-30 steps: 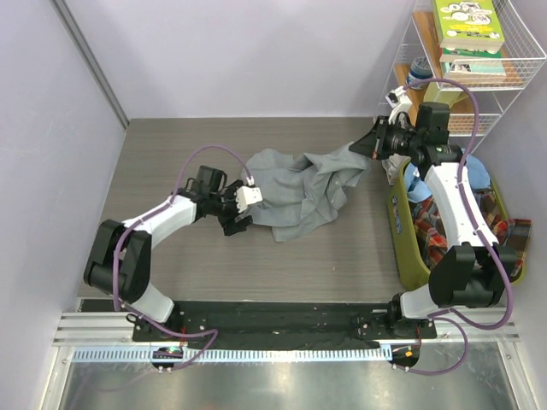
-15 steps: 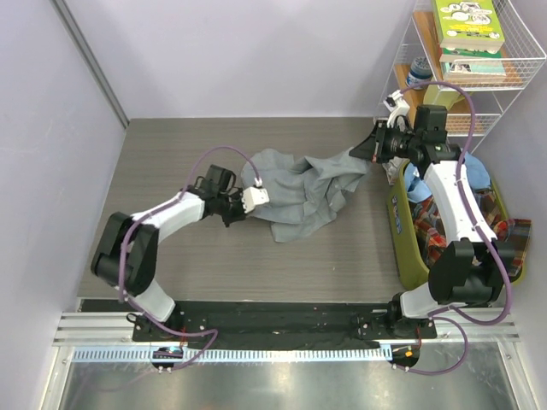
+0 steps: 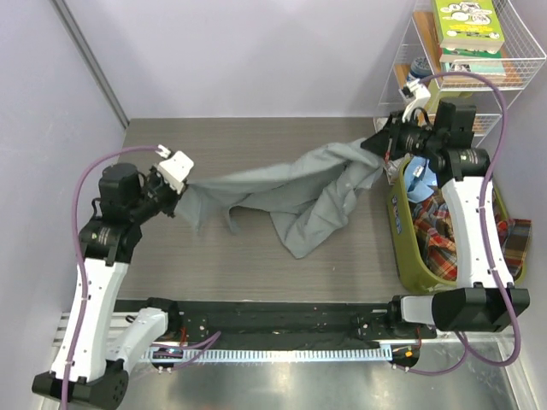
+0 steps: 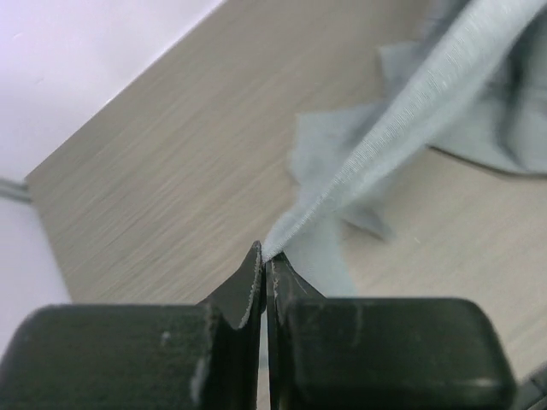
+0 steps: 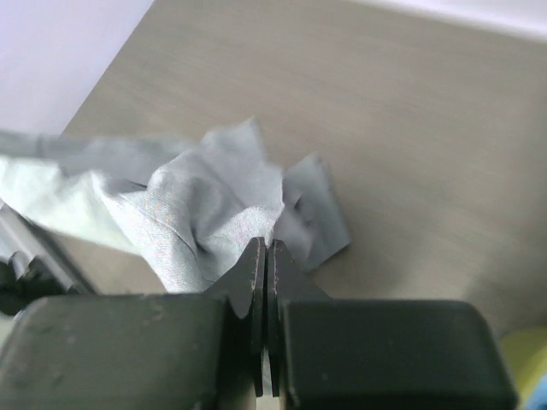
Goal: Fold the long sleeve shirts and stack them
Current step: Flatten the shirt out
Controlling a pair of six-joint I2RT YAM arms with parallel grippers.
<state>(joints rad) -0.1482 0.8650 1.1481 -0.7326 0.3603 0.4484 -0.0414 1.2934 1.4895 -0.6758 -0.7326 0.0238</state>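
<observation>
Grey and collared, the shirt point(image 3: 295, 192) lay strung across the table point(image 3: 214, 141), its long axis running left to right between the arms. At its left end the left gripper point(image 3: 181, 181) was clamped on a thin edge, the arm upright, wrist pointing right. The middle sagged onto the wood. At the right end, beside the bin point(image 3: 400, 248), the right gripper point(image 3: 382, 147) pinched a bunched corner, wrist pointing left. Spreading it flat would likely mean pulling outward.
</observation>
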